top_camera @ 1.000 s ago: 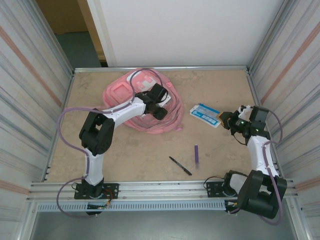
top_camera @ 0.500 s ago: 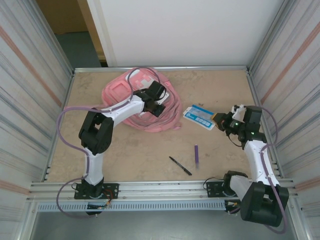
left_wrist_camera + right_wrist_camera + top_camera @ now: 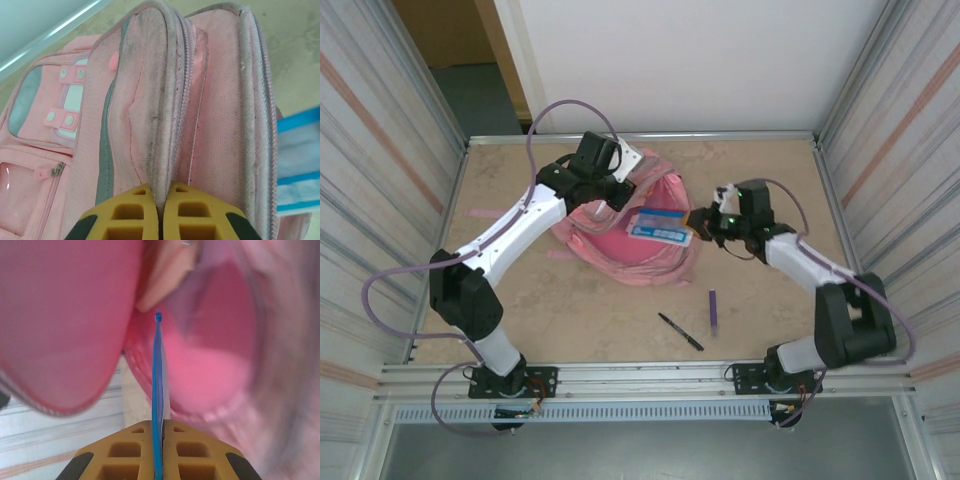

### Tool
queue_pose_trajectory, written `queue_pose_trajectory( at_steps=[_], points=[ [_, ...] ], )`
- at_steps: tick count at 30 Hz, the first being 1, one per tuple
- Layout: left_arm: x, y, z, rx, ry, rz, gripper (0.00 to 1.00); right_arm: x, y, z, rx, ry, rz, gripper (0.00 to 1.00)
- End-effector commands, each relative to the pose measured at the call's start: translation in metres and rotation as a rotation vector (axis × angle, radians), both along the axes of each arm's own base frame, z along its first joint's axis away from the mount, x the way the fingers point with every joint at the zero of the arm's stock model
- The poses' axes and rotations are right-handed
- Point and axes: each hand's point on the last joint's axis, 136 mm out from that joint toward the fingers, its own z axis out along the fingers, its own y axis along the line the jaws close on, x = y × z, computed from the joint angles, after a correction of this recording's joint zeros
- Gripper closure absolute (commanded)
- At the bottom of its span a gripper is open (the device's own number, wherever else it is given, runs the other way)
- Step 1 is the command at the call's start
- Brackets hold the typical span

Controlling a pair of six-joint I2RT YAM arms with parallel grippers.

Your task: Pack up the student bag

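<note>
Left claw [image 3: 159, 195], arm stretched forward, pinches the student bag [image 3: 630, 255] rim; right claw [image 3: 158, 430] clamps a blue packet [image 3: 660, 227].

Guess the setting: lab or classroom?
Probably a lab test cell: bare table walled by ribbed metal panels, left arm and right arm bolted to an aluminium rail, pink student bag as prop.

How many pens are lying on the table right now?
2. A black pen lies diagonally on the table near its front edge; a purple pen lies just right of it, not touching. More could be hidden inside the pink backpack.
</note>
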Motion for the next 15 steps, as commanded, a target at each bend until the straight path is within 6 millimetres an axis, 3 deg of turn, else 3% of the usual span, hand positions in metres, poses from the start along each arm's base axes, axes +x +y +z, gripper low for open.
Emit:
queue_pose_trajectory(
  at_steps=[1,7,10,15],
  points=[
    [0.002,-0.009,0.062,-0.145,-0.156,-0.089,1.00,0.016,0.039,0.018,0.083,-0.043,0.103,1.00],
    [0.001,0.005,0.070,-0.223,-0.138,-0.122,1.00,0.018,0.084,-0.022,0.114,0.065,0.198,1.00],
    [-0.002,0.005,0.070,-0.255,-0.123,-0.167,1.00,0.019,0.096,-0.042,0.092,0.116,0.224,0.98],
    [-0.013,-0.003,0.070,-0.319,-0.109,-0.240,1.00,0.041,0.114,-0.055,0.076,0.083,0.309,0.93]
  ],
)
